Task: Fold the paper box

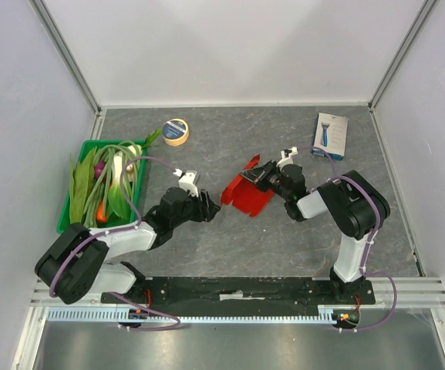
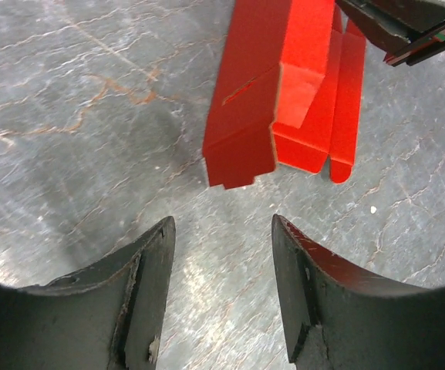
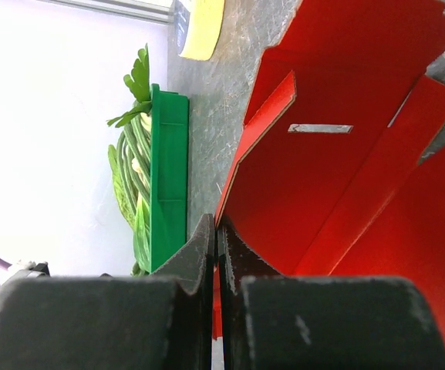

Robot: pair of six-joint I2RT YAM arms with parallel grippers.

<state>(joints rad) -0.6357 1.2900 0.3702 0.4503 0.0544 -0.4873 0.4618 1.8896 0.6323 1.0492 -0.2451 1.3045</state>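
Counted in the top view: two arms, one paper box (image 1: pixel 247 193), one green tray (image 1: pixel 65 217) of leafy vegetables (image 1: pixel 106 181), one tape roll (image 1: pixel 176 132) and one white-and-blue retail box (image 1: pixel 330 136), all on the grey table (image 1: pixel 207 254). The paper box is found about the middle of the table, with the tray at 9 o'clock of it, the tape roll at 11 o'clock and the retail box at 2 o'clock. The paper box (image 2: pixel 284 85) is seen as glossy bright red thin card, only partly formed: one long panel is raised and creased along its length, while narrower flaps with rounded tabs lie flat beside it. A narrow slot is cut in one panel, and the raw edges show pale brown (image 3: pixel 345 177). The left gripper (image 1: pixel 213 208) is placed at 8 o'clock of the box, its fingers spread apart with nothing between them and the box just ahead, not touched (image 2: pixel 222 223). The right gripper (image 1: pixel 253 167) is set at 1 o'clock of the box, its fingers pressed together on the edge of a raised red flap (image 3: pixel 216 223).
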